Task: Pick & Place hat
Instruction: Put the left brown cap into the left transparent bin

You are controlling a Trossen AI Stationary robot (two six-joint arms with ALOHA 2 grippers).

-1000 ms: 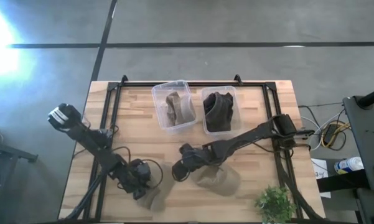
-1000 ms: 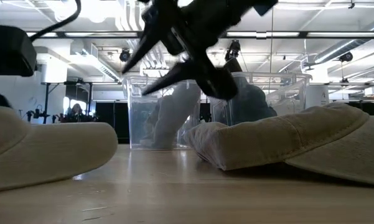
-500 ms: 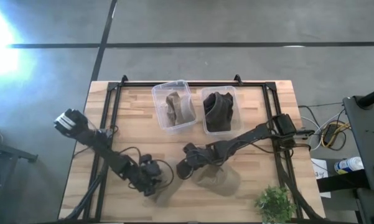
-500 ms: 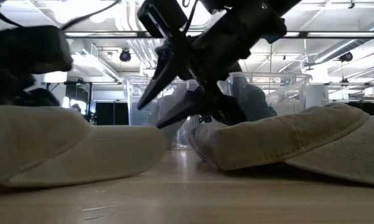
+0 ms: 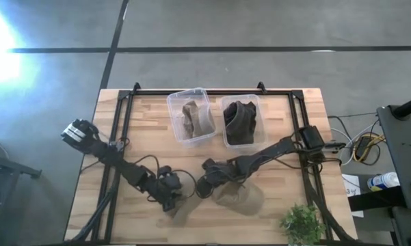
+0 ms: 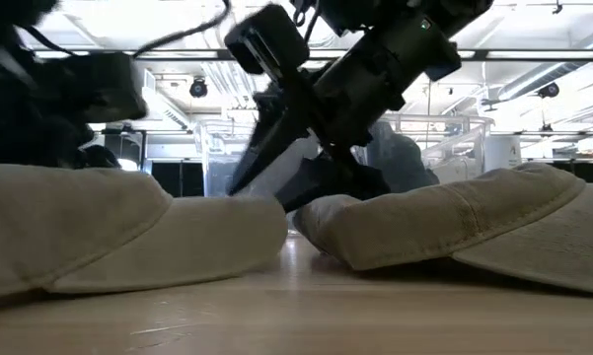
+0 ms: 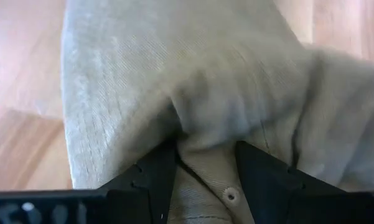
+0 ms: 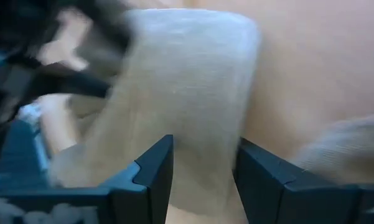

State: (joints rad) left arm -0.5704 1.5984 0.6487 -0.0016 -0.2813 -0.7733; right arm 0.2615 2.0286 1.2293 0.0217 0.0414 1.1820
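Two beige hats lie on the table. My left gripper (image 5: 172, 203) is partly closed on the nearer-left hat (image 5: 182, 210), which fills the left wrist view (image 7: 174, 81) and rests on the wood (image 6: 128, 232). The second hat (image 5: 239, 198) lies to its right (image 6: 454, 227), untouched. My right gripper (image 5: 200, 188) is open and slants down between the two hats (image 6: 266, 192). In the right wrist view the left hat's rounded end (image 8: 193, 93) reaches in between its fingers (image 8: 152, 177). My left gripper pinches a raised fold of the hat's crown (image 7: 202, 140) between its two fingers, close to a small eyelet (image 7: 229, 195). The hat lies on the table under the hold. My right gripper: I cannot tell whether its open fingers touch the hat's end.
Two clear bins stand at the far middle of the table, one with a tan hat (image 5: 191, 116) and one with a dark brown hat (image 5: 241, 121). A small green plant (image 5: 302, 224) sits at the near right corner. Black frame rails (image 5: 120, 137) run along both sides.
My left gripper has moved toward the table's right, sliding its hat along the wood until it lies close beside the second hat. My right gripper has come down toward the table between the two hats, staying open.
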